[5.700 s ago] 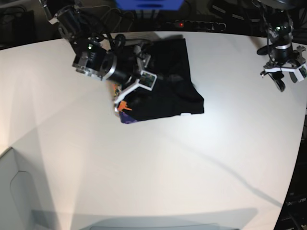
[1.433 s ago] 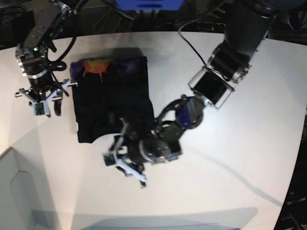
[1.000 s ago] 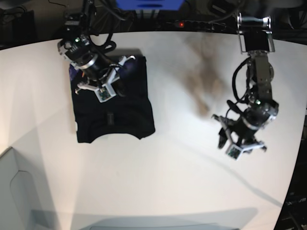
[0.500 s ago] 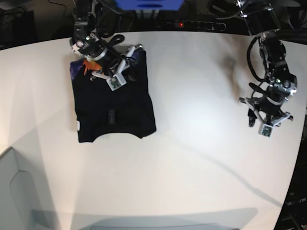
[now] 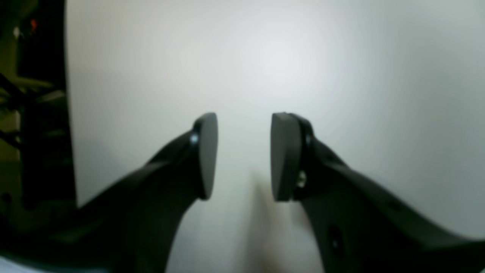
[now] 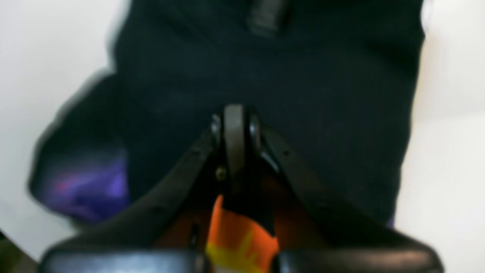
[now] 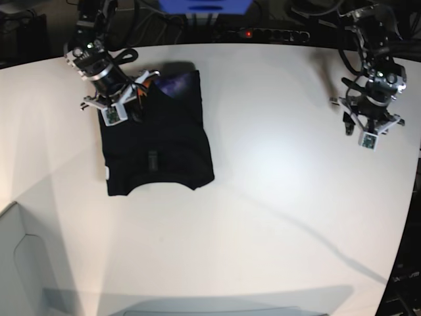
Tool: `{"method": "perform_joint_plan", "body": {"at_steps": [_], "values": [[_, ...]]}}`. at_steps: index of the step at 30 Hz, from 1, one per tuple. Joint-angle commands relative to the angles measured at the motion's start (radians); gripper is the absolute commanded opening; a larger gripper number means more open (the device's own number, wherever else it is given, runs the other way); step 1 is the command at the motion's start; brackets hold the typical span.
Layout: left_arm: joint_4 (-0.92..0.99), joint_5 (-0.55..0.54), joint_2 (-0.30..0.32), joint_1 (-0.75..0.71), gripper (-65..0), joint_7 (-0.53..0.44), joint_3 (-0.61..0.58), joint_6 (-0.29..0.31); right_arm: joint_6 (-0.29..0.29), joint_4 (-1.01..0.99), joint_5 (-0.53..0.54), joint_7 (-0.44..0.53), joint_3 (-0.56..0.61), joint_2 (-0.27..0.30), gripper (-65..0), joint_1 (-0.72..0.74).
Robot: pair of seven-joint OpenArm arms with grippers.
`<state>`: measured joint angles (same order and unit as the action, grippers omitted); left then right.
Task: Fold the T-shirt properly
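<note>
- We see the T-shirt (image 7: 156,141) lying folded into a dark block on the white surface (image 7: 263,217), toward its far left part in the base view.
- Our right tool (image 7: 125,104) sits at the far left corner of the T-shirt, over the cloth.
- In the right wrist view, the fingers (image 6: 235,136) of the right tool (image 6: 235,151) are pressed together, empty, above the T-shirt (image 6: 303,94) whose orange and yellow print (image 6: 240,239) shows just below the fingertips.
- A patch of purple-blue print (image 6: 89,185) shows at the cloth's edge, beside the tool in that view.
- A small white tag (image 7: 107,174) sticks out at the T-shirt's left edge, near its near corner.
- Our left tool (image 7: 367,128) hangs over bare surface at the far right, well apart from the T-shirt.
- In the left wrist view, the left tool (image 5: 244,155) has its fingers (image 5: 206,151) spread apart with nothing between them, only the pale surface (image 5: 341,76) beyond.
</note>
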<state>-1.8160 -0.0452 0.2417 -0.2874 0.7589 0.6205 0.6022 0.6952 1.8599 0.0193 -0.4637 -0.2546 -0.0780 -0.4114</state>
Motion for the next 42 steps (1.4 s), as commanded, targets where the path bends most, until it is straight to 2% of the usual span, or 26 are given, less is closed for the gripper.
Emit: {"method": "perform_joint_plan", "body": {"at_steps": [1,6,11,16,18,22,28,32,34,38,40,42], "values": [[-0.021,-0.006,0.009,-0.005,-42.1,-0.023,0.022,-0.006,0.003,-0.006,0.017,0.023,-0.002,0.013,-65.0,0.001],[-0.028,-0.006,-0.031,-0.075,-42.2,-0.025,0.071,-0.006,0.003,0.007,0.063,0.024,-0.018,0.03,-65.0,-0.014],[-0.029,-0.008,-0.074,-0.191,-42.4,-0.025,0.101,-0.005,0.003,0.105,0.159,0.021,-0.119,0.022,-65.0,-0.065],[-0.103,-0.134,-0.1,-0.332,-42.9,-0.025,0.203,-0.005,0.003,0.114,0.238,0.013,-0.282,0.02,-65.0,-0.136],[-0.13,-0.212,-0.104,-0.402,-47.6,-0.017,0.246,-0.005,0.003,0.113,0.253,0.013,-0.361,0.011,-65.0,-0.174],[-0.132,-0.308,-0.127,-0.523,-64.8,-0.025,0.266,-0.006,0.003,0.114,0.256,0.013,-0.493,-0.009,-65.0,-0.261],[-0.115,-0.308,-0.198,-0.596,-65.0,-0.026,0.259,-0.006,0.003,0.086,0.253,0.013,-0.562,-0.013,-65.0,-0.403],[0.012,-0.307,-0.216,-0.591,-65.0,-0.032,0.21,-0.006,0.003,-0.056,0.252,0.013,-0.546,-0.009,-65.0,-0.45],[0.104,-0.307,-0.21,-0.591,-65.0,-0.077,0.161,-0.006,0.003,-0.165,0.252,0.019,-0.519,0.011,-65.0,-0.449],[0.356,-0.255,-0.166,-0.569,-65.0,-0.316,0.008,-0.008,0.003,-0.418,0.25,0.029,-0.437,0.077,-65.0,-0.393],[0.494,-0.184,-0.141,-0.527,-65.0,-0.424,-0.069,-0.024,0.003,-0.556,0.224,0.101,-0.38,0.108,-65.0,-0.353],[0.628,-0.135,-0.126,-0.487,-65.0,-0.503,-0.124,-0.077,0.003,-0.684,0.167,0.224,-0.323,0.12,-65.0,-0.32]]}}
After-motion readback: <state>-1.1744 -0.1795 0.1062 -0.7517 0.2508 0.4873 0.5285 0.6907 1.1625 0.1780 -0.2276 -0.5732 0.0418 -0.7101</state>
